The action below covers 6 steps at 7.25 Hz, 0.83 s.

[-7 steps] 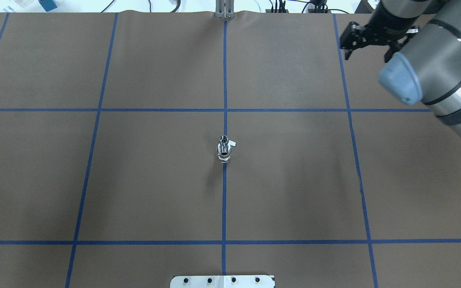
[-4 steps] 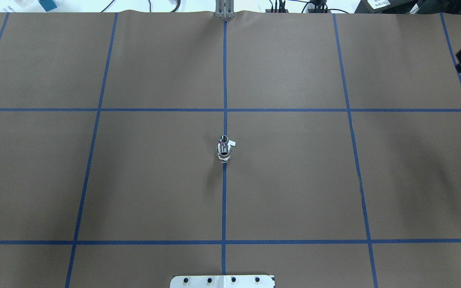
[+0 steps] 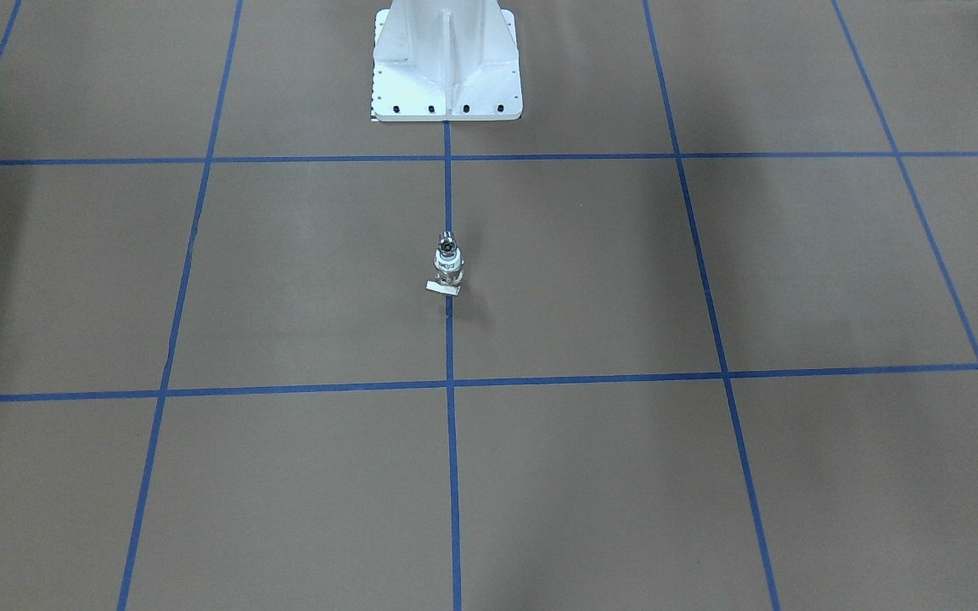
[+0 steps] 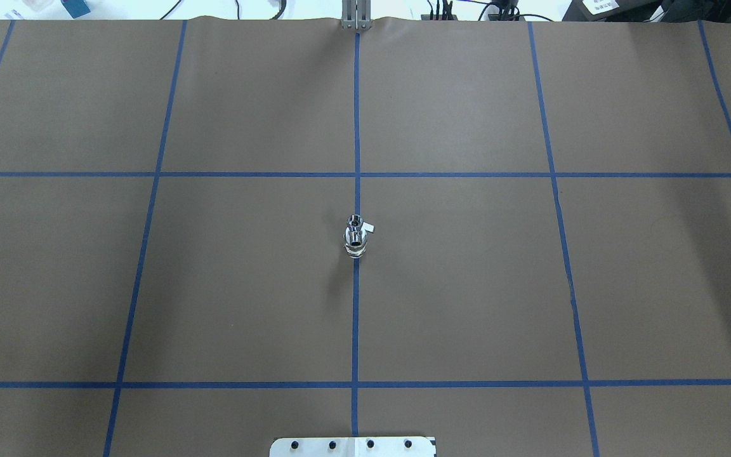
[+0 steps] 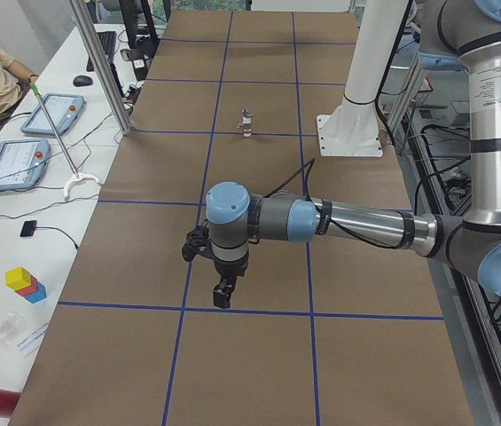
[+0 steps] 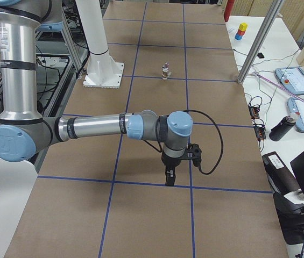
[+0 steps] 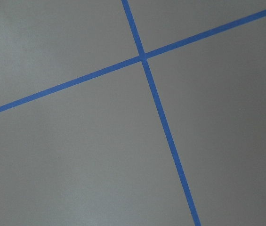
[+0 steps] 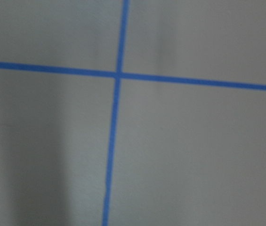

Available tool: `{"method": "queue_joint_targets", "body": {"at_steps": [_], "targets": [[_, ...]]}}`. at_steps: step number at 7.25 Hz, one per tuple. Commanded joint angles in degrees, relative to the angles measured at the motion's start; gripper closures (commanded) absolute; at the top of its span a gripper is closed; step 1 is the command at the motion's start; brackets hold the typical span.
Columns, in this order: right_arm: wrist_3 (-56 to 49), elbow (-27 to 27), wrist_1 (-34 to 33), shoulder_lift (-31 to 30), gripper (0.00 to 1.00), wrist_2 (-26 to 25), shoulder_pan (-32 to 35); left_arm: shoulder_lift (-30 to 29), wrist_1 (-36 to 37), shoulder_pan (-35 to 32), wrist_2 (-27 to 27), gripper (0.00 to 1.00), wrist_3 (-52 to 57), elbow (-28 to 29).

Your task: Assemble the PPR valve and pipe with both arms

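Left pincer (image 5: 222,298), right pincer (image 6: 168,179): state cannot tell; brown table (image 4: 467,285), blue grid (image 4: 356,127).

No text, number or brand can be read in any view. Left arm (image 5: 499,99): a block of small dark print on the upright silver tube, too small to read. White label (image 4: 601,6) beyond the far edge of the table (image 4: 467,95): it carries dark lines of print, also too small to read.
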Motion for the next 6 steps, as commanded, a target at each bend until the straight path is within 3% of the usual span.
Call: {"method": "queue_joint_targets", "body": {"at_steps": [1, 6], "targets": [[0.02, -0.12, 4.92, -5.42, 0.00, 0.15, 2.20, 0.06, -0.02, 0.09, 0.00, 0.00, 0.05, -0.11], [2.65, 0.05, 5.01, -4.82, 0.00, -0.02, 2.29, 0.06, -0.02, 0.09, -0.18, 0.00, 0.22, -0.11]]}}
